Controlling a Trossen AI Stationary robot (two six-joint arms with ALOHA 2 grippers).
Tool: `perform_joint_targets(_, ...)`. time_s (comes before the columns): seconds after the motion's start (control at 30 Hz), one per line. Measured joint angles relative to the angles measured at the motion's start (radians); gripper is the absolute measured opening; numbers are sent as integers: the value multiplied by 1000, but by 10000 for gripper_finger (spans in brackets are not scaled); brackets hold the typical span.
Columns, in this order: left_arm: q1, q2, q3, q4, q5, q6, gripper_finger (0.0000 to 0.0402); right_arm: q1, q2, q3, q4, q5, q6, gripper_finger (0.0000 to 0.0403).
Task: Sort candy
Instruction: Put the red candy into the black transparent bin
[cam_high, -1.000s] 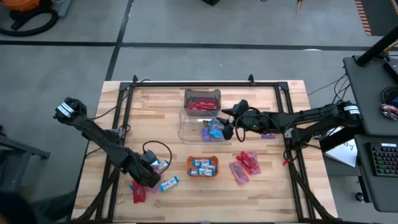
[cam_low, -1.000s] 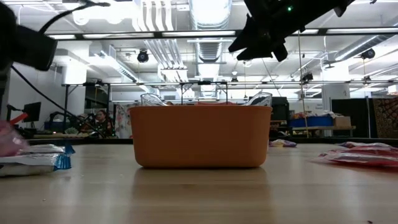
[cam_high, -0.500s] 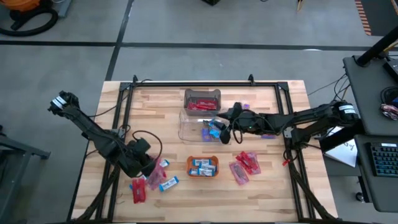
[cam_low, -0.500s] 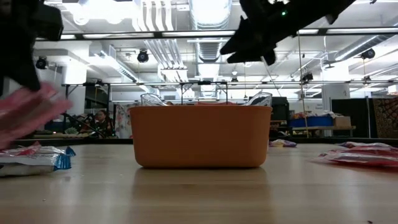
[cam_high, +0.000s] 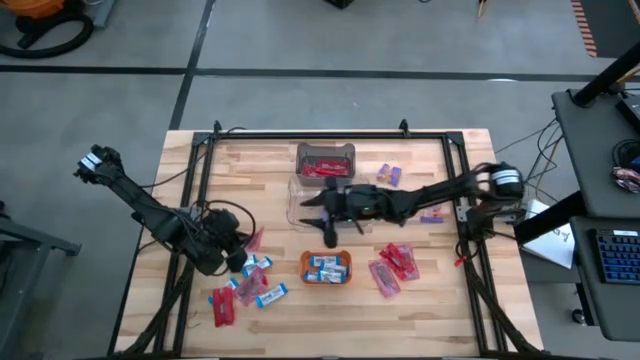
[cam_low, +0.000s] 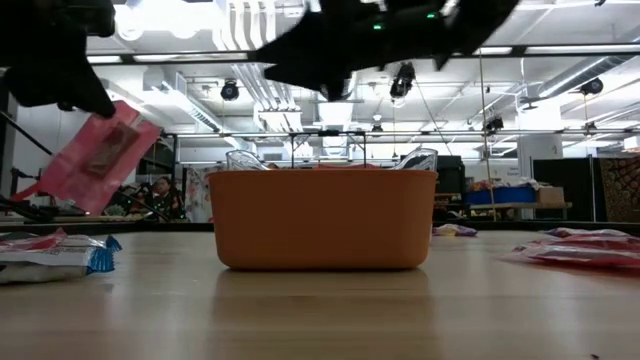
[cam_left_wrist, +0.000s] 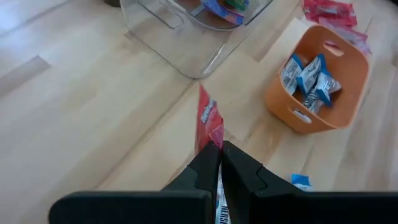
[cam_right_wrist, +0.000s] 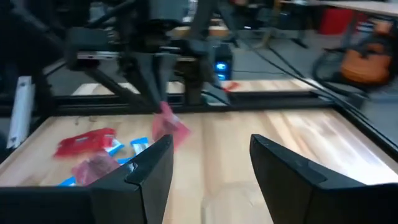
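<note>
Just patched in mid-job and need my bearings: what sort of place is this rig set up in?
Most likely a robotics lab or workshop. The wooden table stands on a bare concrete floor, a desk with a keyboard sits beside it, and the low view shows exposed ceiling ducts with strip lights over open shelving.

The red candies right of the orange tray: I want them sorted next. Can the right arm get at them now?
Probably yes: the right gripper is open and empty above the clear bin, and the red candies lie uncovered on bare table nearby.
</note>
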Motion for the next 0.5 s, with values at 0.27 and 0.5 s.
perform_joint_targets(0.27,0,29,0,0,-27,25,0,0,220,291,-164,-109,-107,203)
perform_joint_targets(0.5,0,41,0,11,-47,45,0,0,377,496,-298,-108,-186,203)
